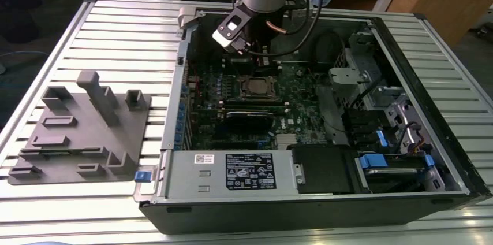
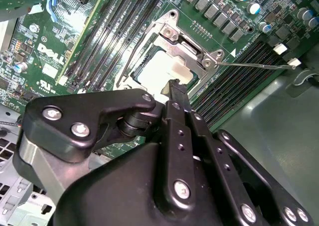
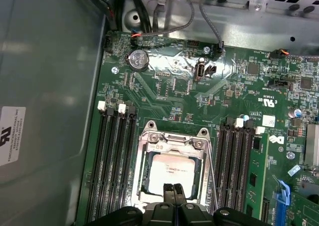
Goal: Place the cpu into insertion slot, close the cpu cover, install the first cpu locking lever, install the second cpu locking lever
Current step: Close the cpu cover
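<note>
my pincer (image 3: 173, 188) is closed, with the two fingertips pressed together and nothing between them, in both wrist views. just under the tips lies the cpu (image 3: 172, 170), seated in the insertion slot (image 1: 258, 87); i cannot tell if the tips touch it. the cpu cover (image 3: 169, 142) lies flat around it, and its window shows the silver top. beyond the cover, away from my tips, a thin locking lever (image 2: 259, 65) sticks out sideways over the memory slots (image 2: 239, 84) of the green circuit board (image 3: 174, 91).
</note>
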Tool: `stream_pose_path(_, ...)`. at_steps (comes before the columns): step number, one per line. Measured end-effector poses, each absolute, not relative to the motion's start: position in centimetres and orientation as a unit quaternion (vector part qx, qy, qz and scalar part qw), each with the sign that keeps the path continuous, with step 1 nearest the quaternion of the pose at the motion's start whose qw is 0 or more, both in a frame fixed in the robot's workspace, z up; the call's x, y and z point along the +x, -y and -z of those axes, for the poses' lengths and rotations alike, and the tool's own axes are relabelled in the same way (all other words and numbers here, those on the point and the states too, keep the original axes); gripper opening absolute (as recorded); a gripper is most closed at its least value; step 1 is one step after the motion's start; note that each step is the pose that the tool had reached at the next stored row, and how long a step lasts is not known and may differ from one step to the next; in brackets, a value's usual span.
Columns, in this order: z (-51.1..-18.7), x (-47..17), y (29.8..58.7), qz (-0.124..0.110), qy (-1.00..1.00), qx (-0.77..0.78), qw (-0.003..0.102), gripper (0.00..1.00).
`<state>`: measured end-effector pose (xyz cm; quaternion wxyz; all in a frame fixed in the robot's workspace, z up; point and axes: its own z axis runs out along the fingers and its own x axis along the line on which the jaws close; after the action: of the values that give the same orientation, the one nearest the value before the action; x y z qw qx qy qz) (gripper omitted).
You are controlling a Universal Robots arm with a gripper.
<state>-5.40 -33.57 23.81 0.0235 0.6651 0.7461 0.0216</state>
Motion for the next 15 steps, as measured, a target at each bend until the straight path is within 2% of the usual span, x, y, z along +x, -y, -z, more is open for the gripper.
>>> stream_pose_path(15, -23.8, -5.4, 33.57, -0.022, -0.763, 0.645, 0.023, 0.11)
